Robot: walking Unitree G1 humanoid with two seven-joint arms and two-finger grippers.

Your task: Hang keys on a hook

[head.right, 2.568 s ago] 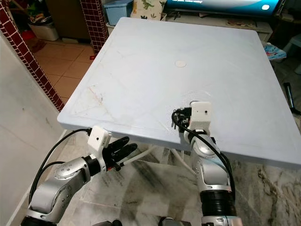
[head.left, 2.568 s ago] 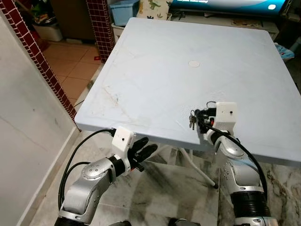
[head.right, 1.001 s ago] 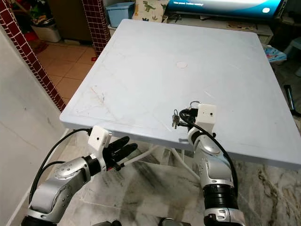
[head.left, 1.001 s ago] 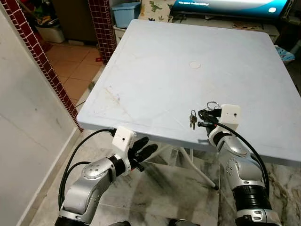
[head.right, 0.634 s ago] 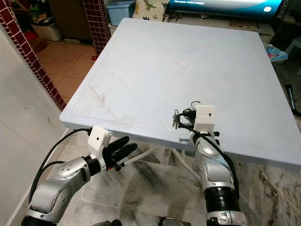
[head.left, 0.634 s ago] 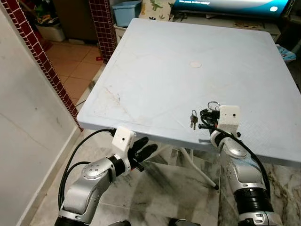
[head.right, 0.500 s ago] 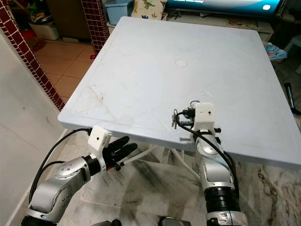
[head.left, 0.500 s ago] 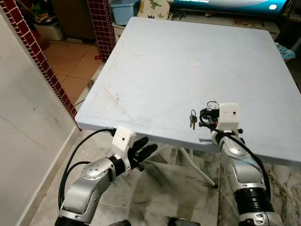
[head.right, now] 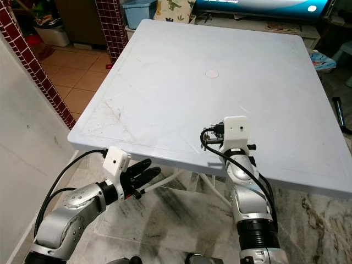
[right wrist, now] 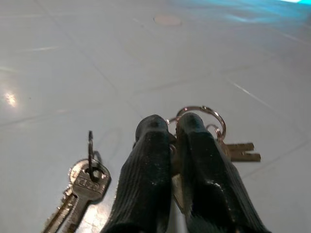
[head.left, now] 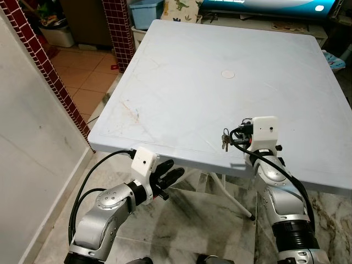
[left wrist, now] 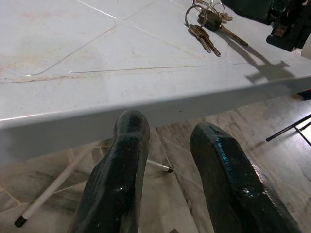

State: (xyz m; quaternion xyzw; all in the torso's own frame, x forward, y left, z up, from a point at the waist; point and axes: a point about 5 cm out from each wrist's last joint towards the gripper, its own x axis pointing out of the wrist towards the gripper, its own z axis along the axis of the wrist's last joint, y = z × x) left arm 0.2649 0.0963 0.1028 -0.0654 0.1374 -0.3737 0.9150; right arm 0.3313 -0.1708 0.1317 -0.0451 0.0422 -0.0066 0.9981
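On the pale table (head.left: 181, 71), the right gripper (right wrist: 170, 131) hovers just above the keys (right wrist: 85, 182), partly hiding the rings; the left gripper (left wrist: 167, 131) hangs spread apart below.

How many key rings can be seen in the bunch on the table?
2 at least: a large ring just beyond the right gripper's fingertips, and a small ring through the keys beside it. Others may be hidden behind the fingers.

Head eyes look down at the table (head.left: 181, 82); wrist views sit close, sharing the keys (right wrist: 85, 182) near its front edge.
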